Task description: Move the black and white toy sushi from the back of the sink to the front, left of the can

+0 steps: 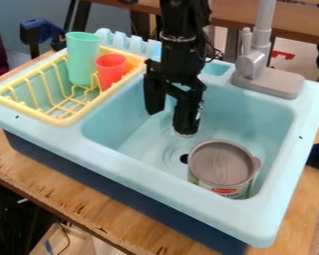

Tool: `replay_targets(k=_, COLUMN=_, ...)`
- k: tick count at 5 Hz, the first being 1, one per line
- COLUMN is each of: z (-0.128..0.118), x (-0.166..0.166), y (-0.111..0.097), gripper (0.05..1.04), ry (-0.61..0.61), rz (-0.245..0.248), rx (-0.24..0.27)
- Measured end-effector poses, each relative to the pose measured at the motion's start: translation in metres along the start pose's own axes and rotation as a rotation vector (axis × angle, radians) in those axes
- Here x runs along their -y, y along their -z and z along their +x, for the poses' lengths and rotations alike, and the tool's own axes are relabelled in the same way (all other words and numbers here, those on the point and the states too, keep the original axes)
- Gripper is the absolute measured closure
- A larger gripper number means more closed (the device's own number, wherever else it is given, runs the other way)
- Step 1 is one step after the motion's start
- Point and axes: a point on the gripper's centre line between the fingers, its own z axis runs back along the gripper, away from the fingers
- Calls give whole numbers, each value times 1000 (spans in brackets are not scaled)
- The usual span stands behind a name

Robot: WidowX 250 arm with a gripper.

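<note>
The black gripper (169, 122) is held over the blue sink basin (139, 144), its fingers parted widely, nothing gripped. Open floor is left between the basin's left wall and the lidded can (222, 167), which is placed beside the drain (184, 158), near the front-right walls.

The sink (263, 223) is brightly and softly lit, mostly from above, as its rim is left paler than the basin's left wall (115, 122), which is mildly shaded. A faint sheen is cast on the lid (222, 158). Small glints are caught on the black gripper (169, 122). Deep shadow is seen under the table (89, 208).
</note>
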Motion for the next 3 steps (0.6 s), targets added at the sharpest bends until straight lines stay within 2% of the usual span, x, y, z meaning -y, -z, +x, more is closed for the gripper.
replay_targets(k=2, z=9, x=2, y=3, gripper=83, ry=15, rz=-16, rx=31)
replay_targets(k=3, z=13, x=2, y=-4, gripper=83, ry=7, rz=-14, rx=44)
